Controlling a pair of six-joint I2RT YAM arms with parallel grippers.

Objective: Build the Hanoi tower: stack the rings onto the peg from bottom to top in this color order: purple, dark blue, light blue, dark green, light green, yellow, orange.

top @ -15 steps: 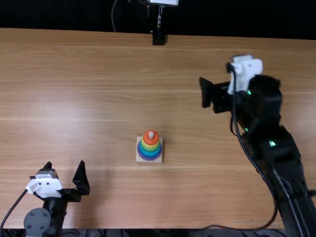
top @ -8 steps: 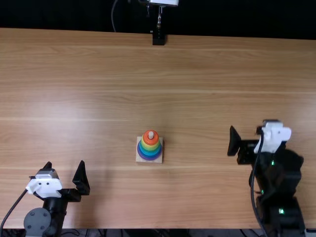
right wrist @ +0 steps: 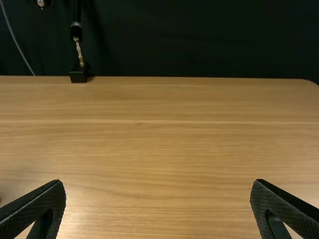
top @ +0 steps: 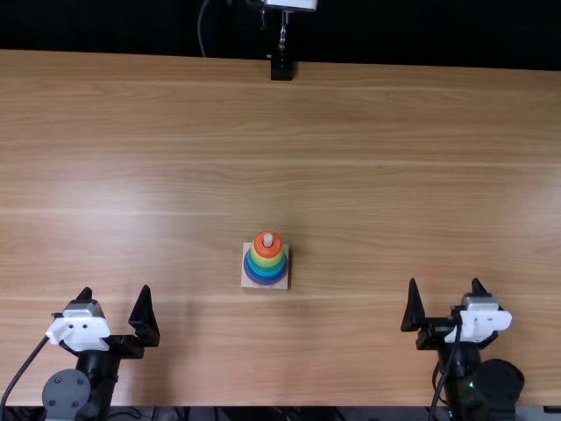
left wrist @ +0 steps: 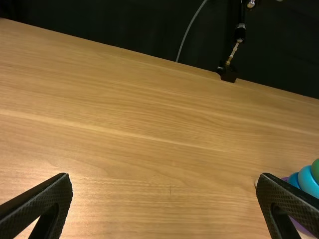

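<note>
Since the earlier frames, the black right arm (top: 480,399) has pulled back across the table (top: 175,132) toward its near edge, by the near right corner, while the tower has stayed put. In the top view, the right pincer (top: 444,294) and the left pincer (top: 116,303), near the near left corner, both stand spread with nothing between their fingers. The small tower of coloured rings (top: 266,263) sits upright on its pale square wooden base (top: 249,280), somewhat closer to the near edge than the far; purple is lowest, blues above, then green, then yellow, with orange uppermost around the peg's rounded tip (top: 267,239). The left wrist view has that pincer wide apart, the tower partly behind one finger, its purple, blue and green showing; I cannot tell both greens apart. In the right wrist view, that pincer is likewise wide. The retreat suggests the stacking is finished, leaving probably nothing more to place.
</note>
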